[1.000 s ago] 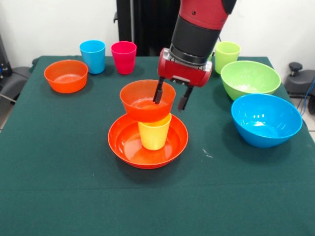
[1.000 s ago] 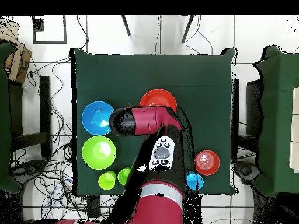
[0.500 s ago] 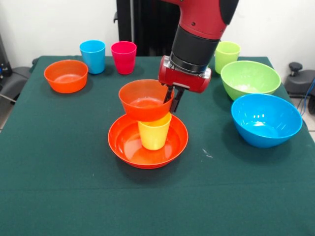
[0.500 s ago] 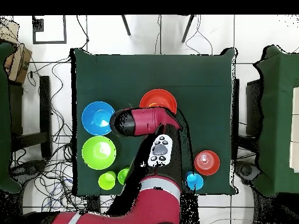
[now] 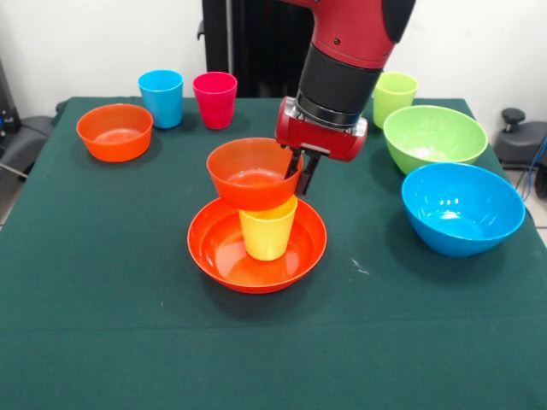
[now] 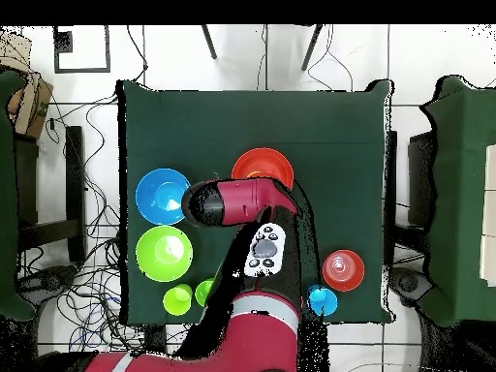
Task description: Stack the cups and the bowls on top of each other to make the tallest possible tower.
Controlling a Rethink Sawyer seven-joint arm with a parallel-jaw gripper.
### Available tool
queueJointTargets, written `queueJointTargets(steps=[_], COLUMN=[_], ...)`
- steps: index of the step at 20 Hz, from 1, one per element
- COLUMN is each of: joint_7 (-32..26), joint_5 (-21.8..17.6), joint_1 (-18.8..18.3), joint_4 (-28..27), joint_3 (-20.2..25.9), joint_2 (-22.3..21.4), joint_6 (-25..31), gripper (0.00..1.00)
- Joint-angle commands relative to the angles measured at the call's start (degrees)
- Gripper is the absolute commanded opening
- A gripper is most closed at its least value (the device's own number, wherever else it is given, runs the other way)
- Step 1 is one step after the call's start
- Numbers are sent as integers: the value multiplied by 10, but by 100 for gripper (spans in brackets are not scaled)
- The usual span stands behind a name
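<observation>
- Tower [image 5: 256, 213] sits centre frame in the front view: wide orange bowl [image 5: 218, 252] as base, yellow cup [image 5: 267, 235] upright inside it, small orange bowl [image 5: 252, 173] resting on the cup's rim.
- The top bowl looks slightly off-centre, shifted left of the cup.
- Gripper [image 5: 301, 171] hangs at the right rim of that top bowl, coming down from the red and black arm [image 5: 346, 60] at upper centre.
- Jaws: drawn close together at the bowl's right rim; cannot tell whether they pinch the rim or just sit beside it.
- Second small orange bowl [image 5: 114, 131] stands alone at upper left of the front view, well apart from the tower.
- Sky blue cup [image 5: 161, 98] and pink cup [image 5: 214, 100] stand upright, just beside each other, upper left of centre near the table's top edge.
- Light green cup [image 5: 394, 96] at upper right, partly behind the arm, just above the lime green bowl [image 5: 434, 137].
- Blue bowl [image 5: 462, 207] at right, just below the lime green one; the two look nearly touching.
- All loose bowls are mouth-up and empty.
- Green table cloth [image 5: 102, 325]; small pale speck on it right of the base bowl.
- Overhead view: arm [image 6: 237, 201] covers most of the tower, only the base bowl's rim [image 6: 262, 160] shows above it; blue bowl [image 6: 163, 194] and lime green bowl [image 6: 163, 253] at left, small orange bowl [image 6: 343, 270] at lower right.
</observation>
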Motion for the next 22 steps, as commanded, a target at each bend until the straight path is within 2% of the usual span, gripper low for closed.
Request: queueJointTargets(steps=[1, 9, 22], joint_7=[54, 50, 56], joint_5=[2, 7, 11], joint_1=[4, 4, 4], joint_4=[-26, -25, -21], joint_3=[40, 42, 46], joint_2=[11, 0, 1], joint_6=[-23, -4, -11], gripper=[0, 0, 0])
